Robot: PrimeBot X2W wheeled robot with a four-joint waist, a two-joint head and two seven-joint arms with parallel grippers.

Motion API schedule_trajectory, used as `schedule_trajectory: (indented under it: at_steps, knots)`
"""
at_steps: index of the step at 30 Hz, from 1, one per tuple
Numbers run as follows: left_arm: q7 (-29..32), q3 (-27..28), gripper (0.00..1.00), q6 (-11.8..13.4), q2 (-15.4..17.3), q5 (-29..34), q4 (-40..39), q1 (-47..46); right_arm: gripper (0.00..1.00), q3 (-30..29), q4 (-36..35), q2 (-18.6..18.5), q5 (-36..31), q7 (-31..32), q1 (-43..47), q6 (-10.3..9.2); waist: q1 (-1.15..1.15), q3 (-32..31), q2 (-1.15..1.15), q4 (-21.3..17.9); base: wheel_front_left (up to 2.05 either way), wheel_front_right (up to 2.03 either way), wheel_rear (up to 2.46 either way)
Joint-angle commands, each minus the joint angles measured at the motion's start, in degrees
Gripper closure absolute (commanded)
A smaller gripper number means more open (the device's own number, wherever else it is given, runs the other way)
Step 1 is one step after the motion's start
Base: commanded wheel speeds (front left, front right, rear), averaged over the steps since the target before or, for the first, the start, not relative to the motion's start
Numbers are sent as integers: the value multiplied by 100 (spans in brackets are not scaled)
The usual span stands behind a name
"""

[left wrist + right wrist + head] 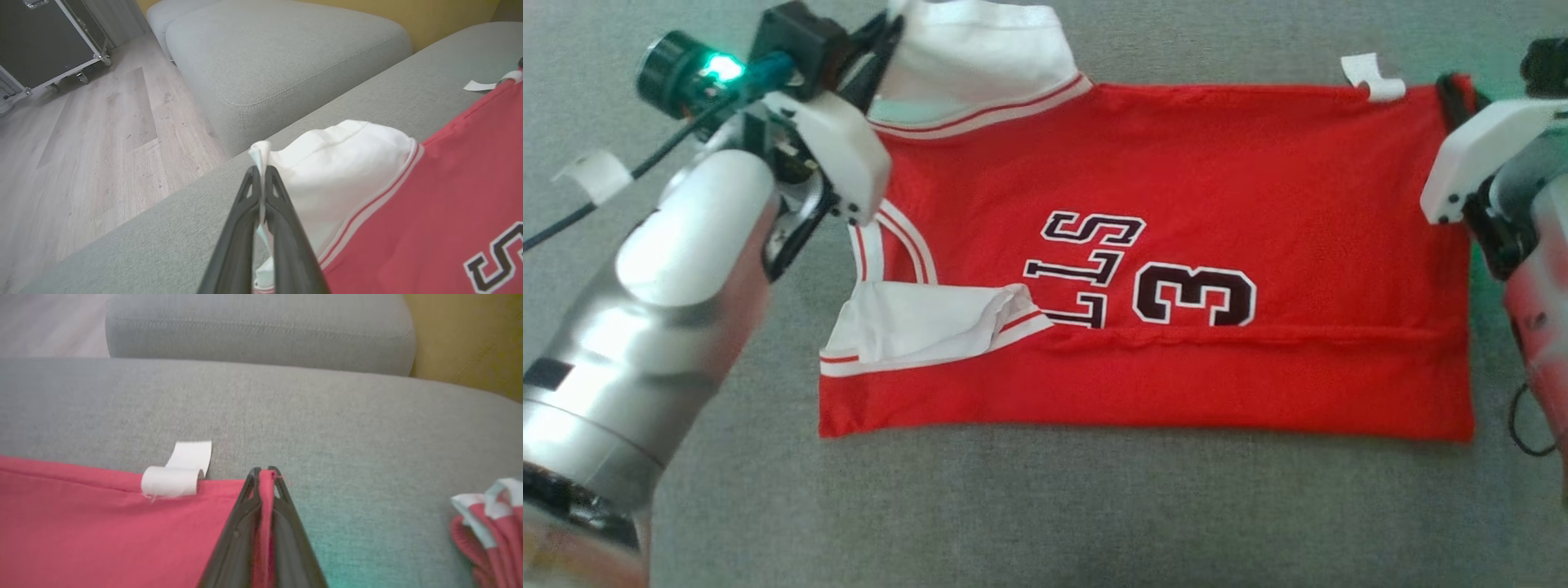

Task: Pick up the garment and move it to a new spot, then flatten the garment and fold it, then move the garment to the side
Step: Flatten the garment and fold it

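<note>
The garment (1176,245) is a red basketball jersey with white trim and black lettering, spread across a grey cushion with its near part folded over. My left gripper (260,179) is shut on the white shoulder fabric (335,171) at the jersey's far left corner, seen in the head view near the left gripper (882,41). My right gripper (264,475) is shut on the red hem at the far right corner, beside a white tag (179,473). From the head, the right gripper (1454,90) sits at that corner, its tips in view.
The grey cushion (1045,506) stretches bare in front of the jersey. Another red and white garment (490,522) lies bunched at the right. A second grey cushion (286,53), wooden floor (102,155) and a black wheeled case (45,41) lie beyond the far edge. A white tag (596,175) lies just left of the right gripper.
</note>
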Motion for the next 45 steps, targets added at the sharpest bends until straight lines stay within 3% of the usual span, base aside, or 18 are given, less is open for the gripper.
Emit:
schedule_trajectory:
  at_steps: [1,9,19,27,31,45]
  knots:
    - [-84,270,100,38,278,-48,-36,-279,100,96,-169,-14,65,-163,-247,18,0,-9,0,-52,0,0,0]
    - [-552,580,100,192,219,-227,582,-539,100,122,-145,112,586,-630,-647,18,0,-5,0,-226,0,0,0]
    - [-1437,538,100,-4,-34,-219,1283,-656,100,380,40,50,1070,-846,-587,18,0,-282,0,-177,0,0,0]
    - [-1122,43,100,-235,-4,-551,1060,-64,100,852,-216,-207,1661,-632,18,18,0,-837,0,-75,0,0,0]
    - [-708,-627,100,-242,471,-975,245,355,100,1184,-350,-385,1852,-507,433,18,0,-1131,0,-47,0,0,0]
    - [665,-1666,100,-244,1982,-2410,-2092,1345,100,2204,-1182,-1155,2840,508,1546,18,0,-1595,0,-54,0,0,0]
